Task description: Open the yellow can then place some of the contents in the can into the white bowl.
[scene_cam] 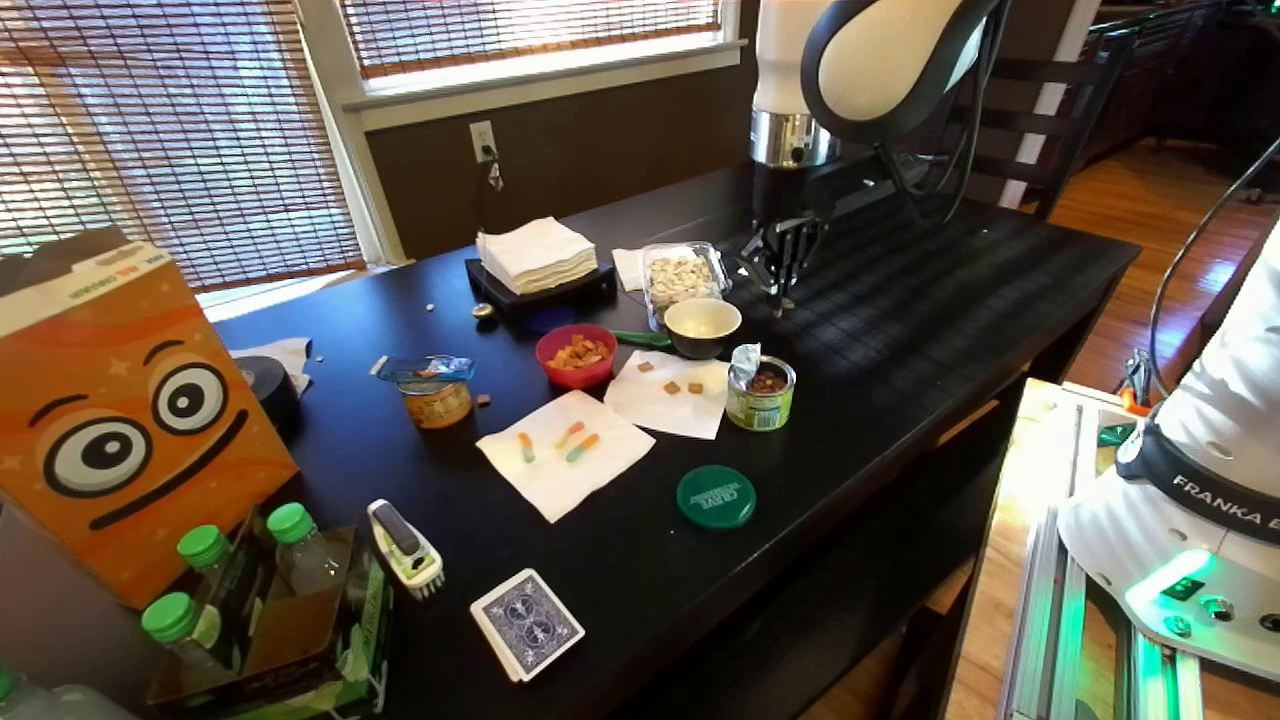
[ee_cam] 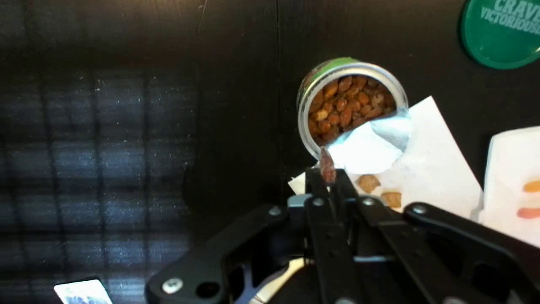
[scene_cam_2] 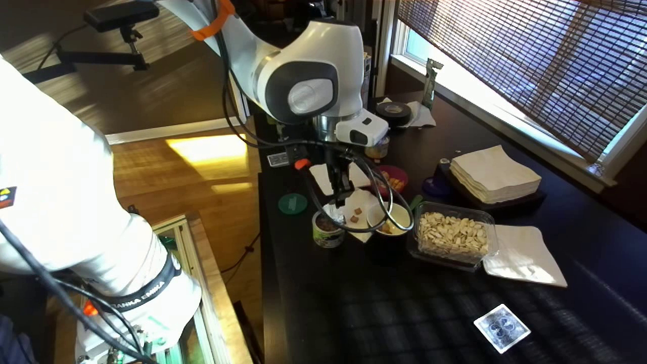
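Note:
The yellow can (scene_cam: 760,412) stands upright on the dark table, its foil lid peeled back, brown almonds inside. It also shows in an exterior view (scene_cam_2: 327,239) and in the wrist view (ee_cam: 327,71). The white bowl (scene_cam: 703,317) stands beside it, tan inside, dark outside. In an exterior view (scene_cam_2: 401,214), cables partly cover it and a small brownish patch shows inside. In the wrist view, my gripper (ee_cam: 325,174) is shut on an almond (ee_cam: 327,162) that sticks out past the fingertips. The gripper is raised above the table near the can and bowl in both exterior views (scene_cam: 784,288) (scene_cam_2: 341,196).
A clear tub of pale flakes (scene_cam_2: 454,233) stands beside the bowl. A red bowl (scene_cam: 578,374), napkins with candies and cereal squares (scene_cam: 665,385), a green lid (scene_cam: 717,497) and a napkin stack (scene_cam: 537,255) lie around. A card (scene_cam_2: 502,327) lies apart.

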Available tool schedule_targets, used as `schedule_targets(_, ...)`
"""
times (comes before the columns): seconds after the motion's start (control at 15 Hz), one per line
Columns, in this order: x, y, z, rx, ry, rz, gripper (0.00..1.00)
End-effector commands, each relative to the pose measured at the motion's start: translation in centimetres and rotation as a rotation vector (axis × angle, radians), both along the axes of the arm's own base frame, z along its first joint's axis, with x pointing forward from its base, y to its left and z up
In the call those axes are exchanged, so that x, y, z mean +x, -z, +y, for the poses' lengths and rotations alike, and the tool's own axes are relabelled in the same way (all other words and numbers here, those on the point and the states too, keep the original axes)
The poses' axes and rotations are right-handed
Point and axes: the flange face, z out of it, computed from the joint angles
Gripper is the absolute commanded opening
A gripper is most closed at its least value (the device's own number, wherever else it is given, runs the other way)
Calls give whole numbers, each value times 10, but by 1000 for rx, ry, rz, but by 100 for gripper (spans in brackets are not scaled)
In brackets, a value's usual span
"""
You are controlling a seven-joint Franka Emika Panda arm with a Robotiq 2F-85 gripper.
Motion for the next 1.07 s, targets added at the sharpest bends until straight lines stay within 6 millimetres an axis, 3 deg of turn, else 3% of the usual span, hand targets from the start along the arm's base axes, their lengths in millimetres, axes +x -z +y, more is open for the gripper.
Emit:
schedule_targets(0.0, 25, -20, -11, -16, 10, -53, 2)
schedule_targets(0.27, 58, -27, -22, -17, -1, -102, 2)
schedule_targets(0.53, 89, -16, -24, -10, -36, -94, 2)
schedule_targets(1.0, 113, 6, -28, -12, -65, -58, 2)
